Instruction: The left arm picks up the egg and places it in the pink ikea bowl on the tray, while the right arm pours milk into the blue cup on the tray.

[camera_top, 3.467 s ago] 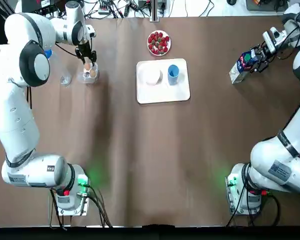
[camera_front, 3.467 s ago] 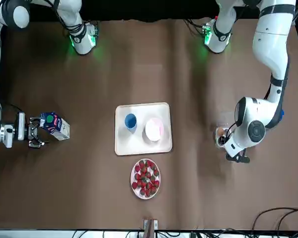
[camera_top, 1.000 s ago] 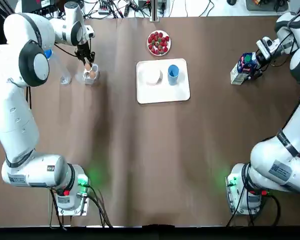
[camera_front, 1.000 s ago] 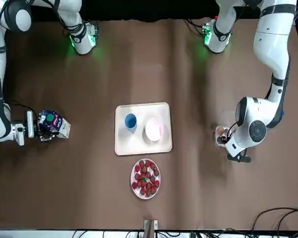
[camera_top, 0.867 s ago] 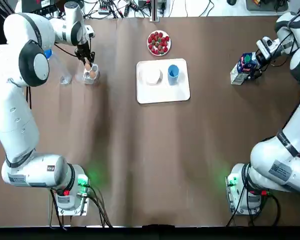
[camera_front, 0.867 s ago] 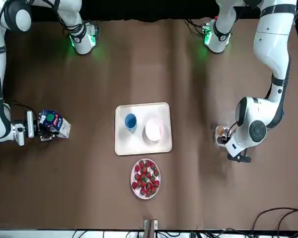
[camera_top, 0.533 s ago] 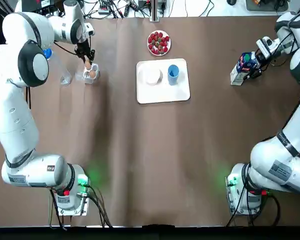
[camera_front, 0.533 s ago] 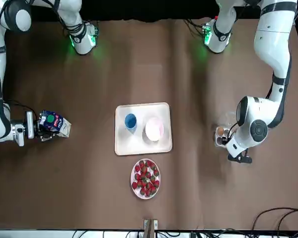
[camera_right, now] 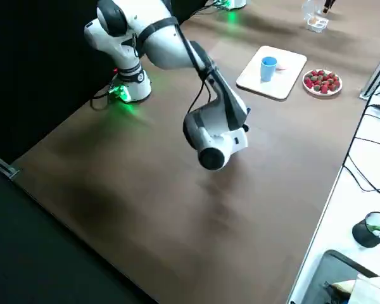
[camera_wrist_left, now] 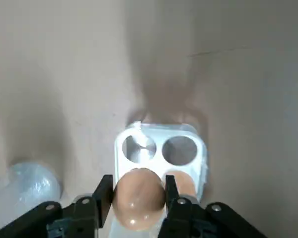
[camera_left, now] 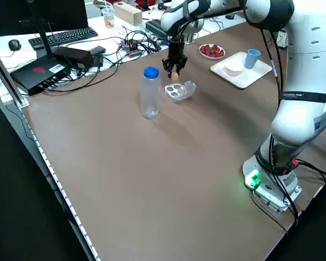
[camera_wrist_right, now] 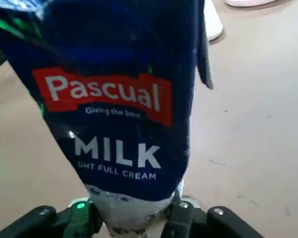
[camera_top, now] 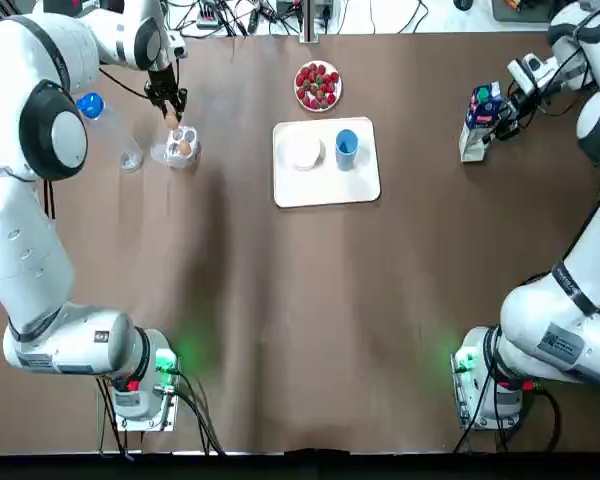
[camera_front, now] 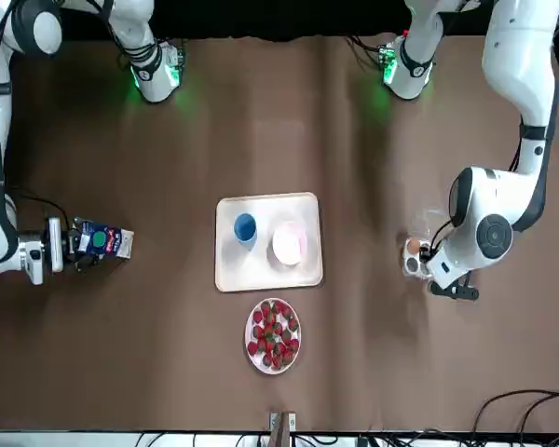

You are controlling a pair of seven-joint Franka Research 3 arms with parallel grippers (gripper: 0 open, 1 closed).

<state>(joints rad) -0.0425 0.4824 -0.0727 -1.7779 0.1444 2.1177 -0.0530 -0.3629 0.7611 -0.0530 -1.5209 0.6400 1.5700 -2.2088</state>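
A brown egg (camera_wrist_left: pixel 138 196) is pinched in my left gripper (camera_wrist_left: pixel 138 192), which is shut on it a little above the clear egg holder (camera_wrist_left: pixel 161 148). From overhead the left gripper (camera_top: pixel 168 108) hangs just beyond the holder (camera_top: pixel 178 148). A second egg (camera_top: pixel 185 148) stays in the holder. My right gripper (camera_top: pixel 504 108) is shut on the blue milk carton (camera_top: pixel 477 120), raised off the table at the far right. The carton's label (camera_wrist_right: pixel 124 109) fills the right wrist view. The pink bowl (camera_top: pixel 304 152) and blue cup (camera_top: pixel 346 145) stand on the white tray (camera_top: pixel 325 190).
A plate of strawberries (camera_top: pixel 318 85) sits just beyond the tray. A clear water bottle with a blue cap (camera_top: pixel 110 125) stands left of the egg holder. Cables and equipment line the table's far edge.
The left gripper has risen from the holder with the egg in it. The right gripper has closed on the milk carton, lifted it and turned it.
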